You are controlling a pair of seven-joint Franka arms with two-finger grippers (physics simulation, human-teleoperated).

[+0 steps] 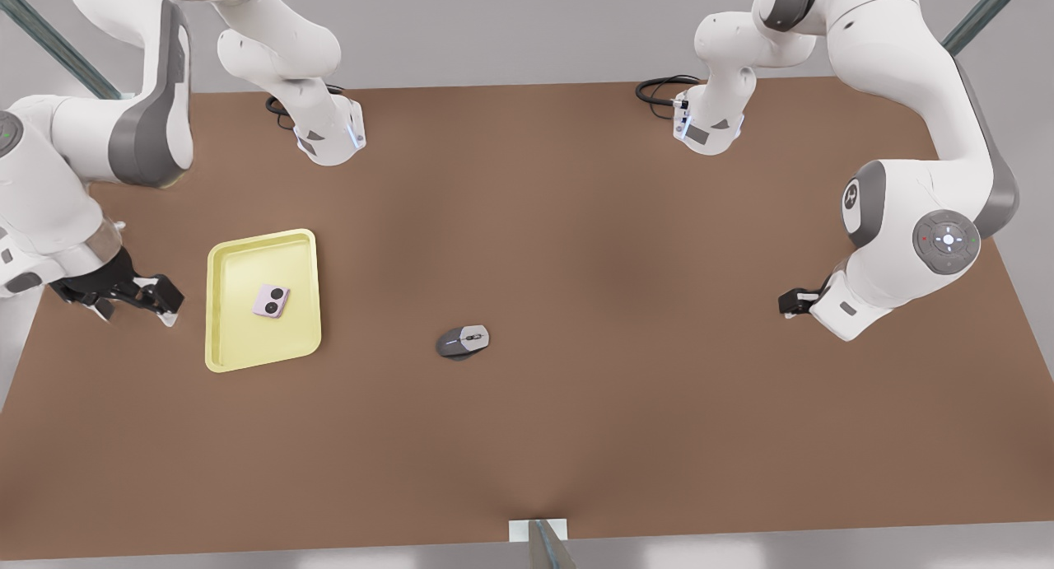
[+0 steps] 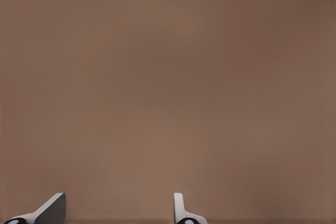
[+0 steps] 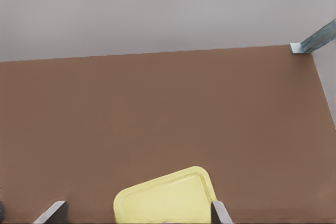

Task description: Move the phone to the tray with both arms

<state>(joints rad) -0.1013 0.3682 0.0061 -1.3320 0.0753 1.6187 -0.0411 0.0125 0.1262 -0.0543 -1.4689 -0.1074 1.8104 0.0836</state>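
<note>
Your phone (image 1: 271, 300) lies flat inside the pale yellow tray (image 1: 222, 338), near its middle, camera circles up, free of both grippers. The tray sits on the brown table (image 1: 576, 437) toward the front view's left.

Your right gripper (image 1: 136, 299) hovers just beside the tray's outer edge at the front view's left, fingers spread and holding nothing; its wrist view has the tray's corner (image 3: 157, 195) between the fingertips.

Your left gripper (image 1: 792, 302) waits at the front view's right, over bare table; its wrist view shows the fingers (image 2: 181, 208) parted, empty.

A grey computer mouse (image 1: 463, 342) rests between the two arms, well apart from the tray.
</note>
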